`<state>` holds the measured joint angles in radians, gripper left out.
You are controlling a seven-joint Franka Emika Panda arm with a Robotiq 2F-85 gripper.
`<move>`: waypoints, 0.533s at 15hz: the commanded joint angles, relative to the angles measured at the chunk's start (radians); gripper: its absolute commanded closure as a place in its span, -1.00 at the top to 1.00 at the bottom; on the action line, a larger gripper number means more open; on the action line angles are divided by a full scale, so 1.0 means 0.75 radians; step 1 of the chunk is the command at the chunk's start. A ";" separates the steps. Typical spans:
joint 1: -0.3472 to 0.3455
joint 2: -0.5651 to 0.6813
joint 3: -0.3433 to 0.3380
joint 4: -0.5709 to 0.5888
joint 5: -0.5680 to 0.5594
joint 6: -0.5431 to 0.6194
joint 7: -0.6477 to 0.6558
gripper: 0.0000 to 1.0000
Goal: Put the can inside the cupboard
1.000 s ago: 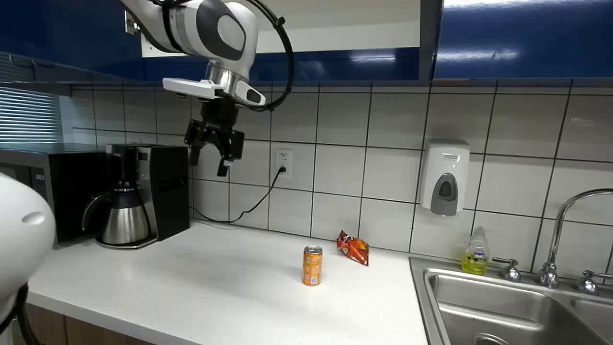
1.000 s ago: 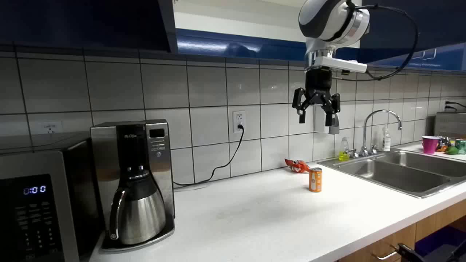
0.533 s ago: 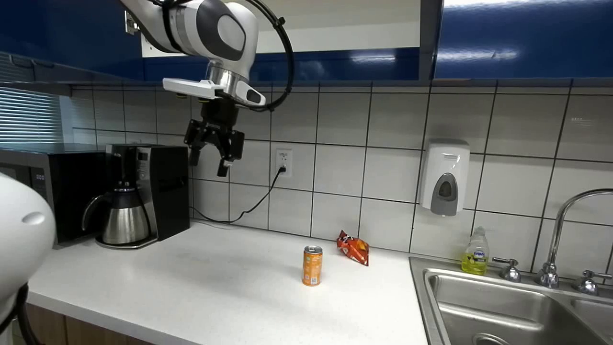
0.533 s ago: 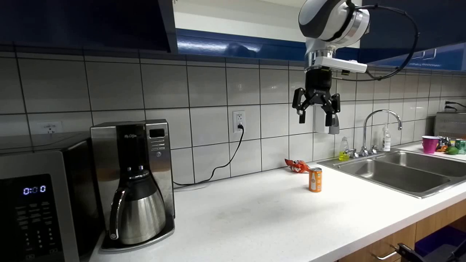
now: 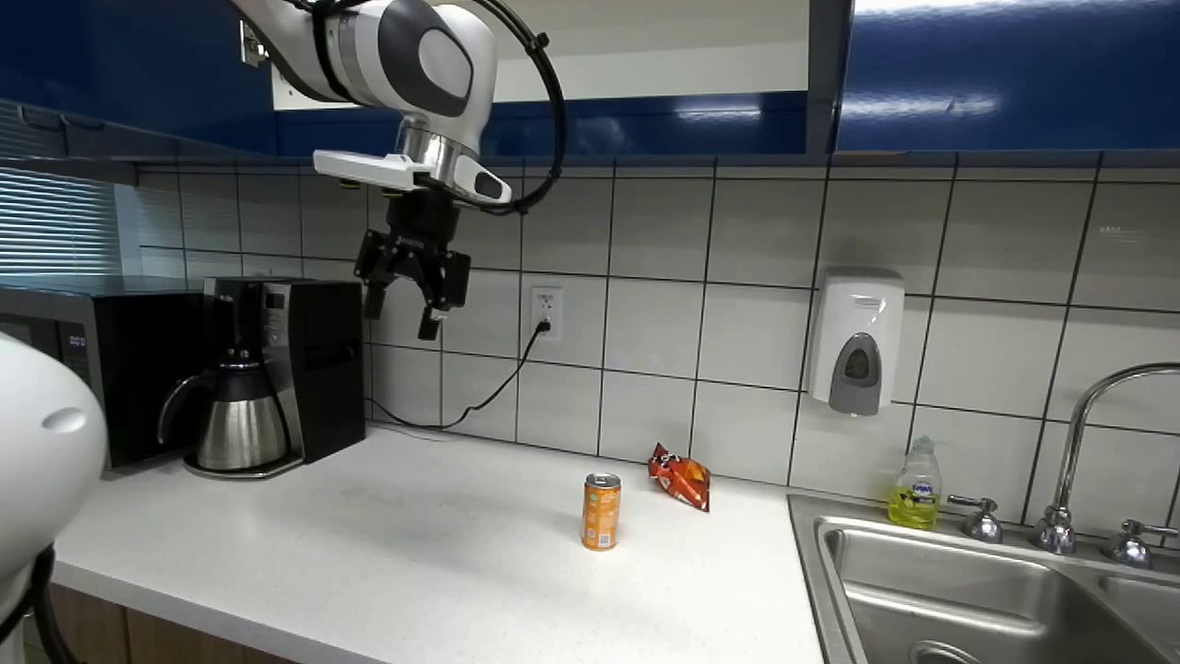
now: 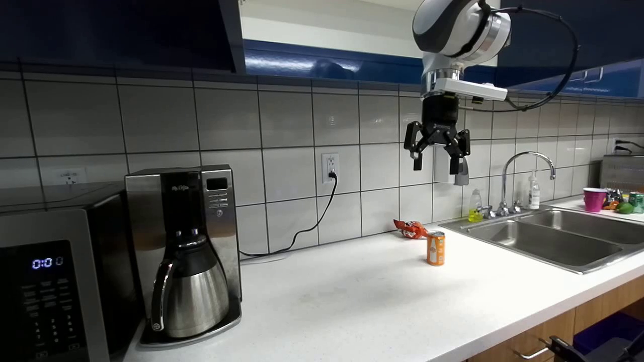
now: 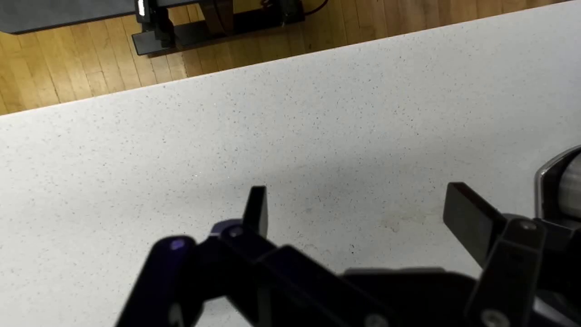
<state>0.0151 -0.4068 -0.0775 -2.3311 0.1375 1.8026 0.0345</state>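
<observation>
The can [image 5: 601,513] is a small orange cylinder with a metallic top. It stands upright on the counter and also shows in an exterior view [image 6: 435,249]. The cupboard [image 5: 664,72] is above the counter, with a pale interior visible over a glossy blue lower edge; it also shows in an exterior view [image 6: 322,35]. My gripper [image 5: 402,315] is open and empty, pointing down, high above the counter and below the cupboard's edge. It also shows in an exterior view [image 6: 436,165] and in the wrist view [image 7: 356,200], with only bare counter between its fingers. The can is out of the wrist view.
A red-orange snack wrapper [image 5: 680,477] lies behind the can by the tiled wall. A coffee maker [image 6: 183,251] and a microwave [image 6: 60,276] stand at one end. A sink [image 5: 931,590] is at the other. A soap dispenser [image 5: 857,341] hangs on the wall.
</observation>
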 commanded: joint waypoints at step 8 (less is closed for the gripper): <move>-0.042 0.038 0.003 0.000 0.003 0.040 -0.016 1.00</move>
<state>0.0114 -0.4023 -0.0776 -2.3329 0.1375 1.8076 0.0345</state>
